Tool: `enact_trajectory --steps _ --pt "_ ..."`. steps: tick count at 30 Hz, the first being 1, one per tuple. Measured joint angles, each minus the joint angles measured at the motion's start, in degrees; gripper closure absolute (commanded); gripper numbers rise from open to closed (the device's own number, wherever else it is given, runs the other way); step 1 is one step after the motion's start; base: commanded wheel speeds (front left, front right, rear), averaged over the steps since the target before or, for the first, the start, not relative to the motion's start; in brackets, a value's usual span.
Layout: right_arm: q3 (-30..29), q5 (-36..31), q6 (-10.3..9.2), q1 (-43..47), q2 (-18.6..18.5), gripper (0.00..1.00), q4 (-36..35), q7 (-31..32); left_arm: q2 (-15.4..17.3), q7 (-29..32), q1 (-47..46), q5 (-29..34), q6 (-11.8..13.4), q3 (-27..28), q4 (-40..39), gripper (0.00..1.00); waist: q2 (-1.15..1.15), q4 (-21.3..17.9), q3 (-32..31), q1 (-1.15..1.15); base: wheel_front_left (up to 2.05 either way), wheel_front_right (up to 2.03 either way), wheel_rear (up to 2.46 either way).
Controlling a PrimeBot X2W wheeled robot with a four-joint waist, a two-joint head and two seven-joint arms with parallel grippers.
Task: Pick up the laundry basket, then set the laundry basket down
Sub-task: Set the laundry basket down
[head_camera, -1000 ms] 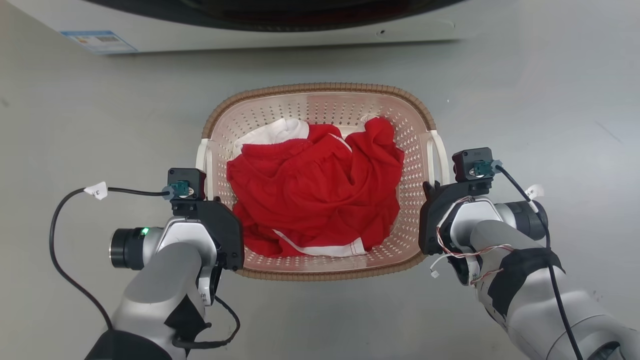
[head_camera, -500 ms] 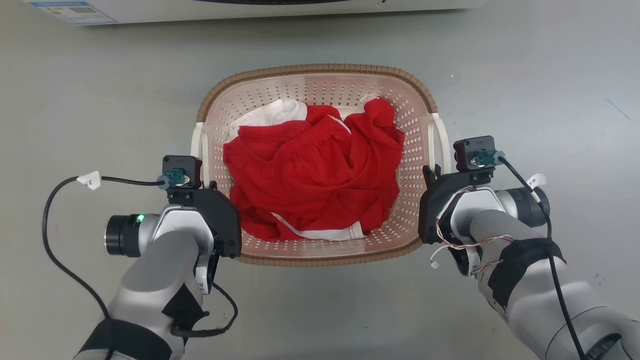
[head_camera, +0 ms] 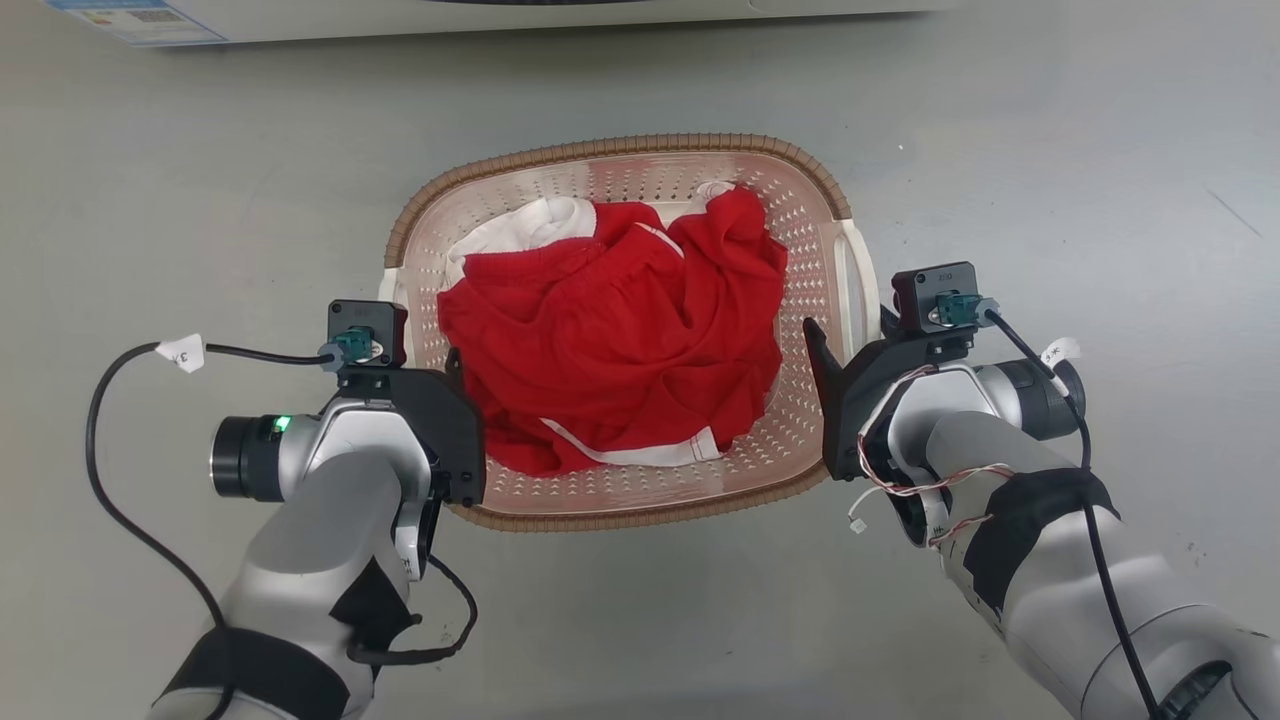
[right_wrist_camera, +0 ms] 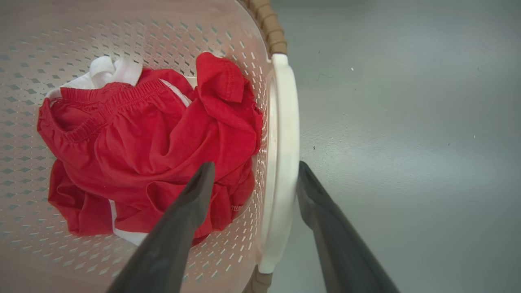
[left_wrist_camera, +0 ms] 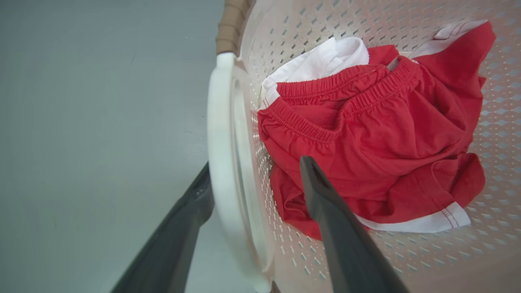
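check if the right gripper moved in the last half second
Yes. The dark floor scratch held its place; the right gripper shifted left, one finger now inside the pale pink perforated plastic laundry basket.

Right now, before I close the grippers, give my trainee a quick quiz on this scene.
1. True or false: the left gripper is shut on the red clothes.
2. The right gripper has its fingers: A) one on each side of the white handle of the basket; B) both inside the basket; C) both outside it.
3. Fill in: the clothes in the basket are red and ____.
Key: 1 false, it is open; 2 A; 3 white.
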Motion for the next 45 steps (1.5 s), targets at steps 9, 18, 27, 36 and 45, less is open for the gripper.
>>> enact_trajectory --steps 9,18,27,36,45 --pt "0.4 0.1 -0.05 0.2 0.1 0.00 0.8 -1.3 0.0 -1.4 -0.1 0.3 0.0 0.3 1.5 0.00 0.00 -0.3 -1.7 0.00 0.00 0.00 0.00" --pt "-0.3 0.4 -0.04 0.1 0.2 0.00 3.1 -4.2 0.0 -5.8 0.5 0.3 0.0 0.9 1.8 0.00 0.00 -0.4 -5.5 0.00 0.00 0.00 0.00" --pt "-2.0 1.1 1.88 0.7 0.1 0.00 3.9 -9.1 0.1 -11.1 4.0 -0.5 -0.7 3.0 1.3 0.00 0.00 -0.2 -11.3 -0.01 0.00 0.00 0.00" --pt "-3.5 1.6 3.46 5.6 0.0 0.00 3.4 -10.4 1.0 -12.0 9.8 -0.9 -2.1 4.7 -1.0 0.00 -0.01 0.1 -19.3 -0.01 0.00 0.00 0.00" --pt "-6.3 1.2 3.47 11.1 0.0 0.00 -0.7 -10.4 1.6 -12.0 16.9 -0.8 -1.6 6.9 -6.2 0.00 -0.01 0.4 -26.6 -0.02 0.00 0.00 0.00"
